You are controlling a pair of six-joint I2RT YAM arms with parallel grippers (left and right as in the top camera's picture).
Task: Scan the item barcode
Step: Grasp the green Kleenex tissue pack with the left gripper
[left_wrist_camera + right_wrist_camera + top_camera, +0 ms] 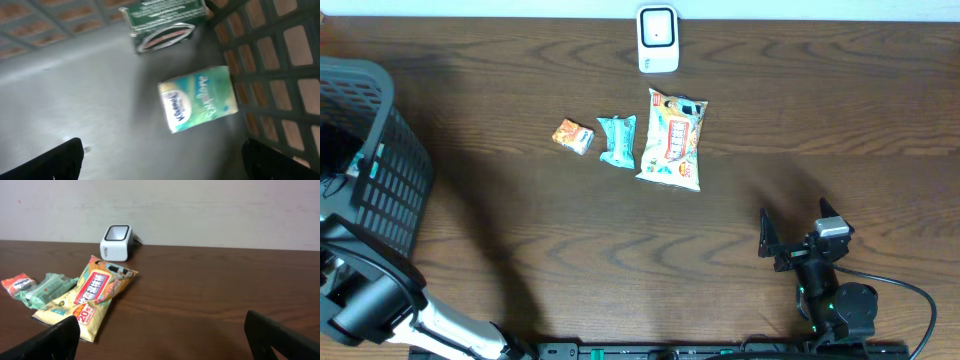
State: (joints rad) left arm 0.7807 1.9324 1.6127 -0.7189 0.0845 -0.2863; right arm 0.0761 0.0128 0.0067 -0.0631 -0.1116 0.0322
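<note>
The right gripper point(794, 218) is sitting by the table's point(520, 250) near edge toward the right corner, jaws wide and empty, with bare wood lying ahead. The left gripper point(160, 162), equally wide, is reaching into the basket point(390, 170) at the left edge, over a tissue pack point(200, 97) and a green box point(165, 20). The snack bag point(672, 138), teal packet point(617, 139) and orange packet point(573, 135) are lying in a row mid-table, short of the scanner point(658, 38) at the far edge.

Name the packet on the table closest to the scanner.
The big yellow bag, just below the scanner; the teal packet and orange packet lie farther left.
</note>
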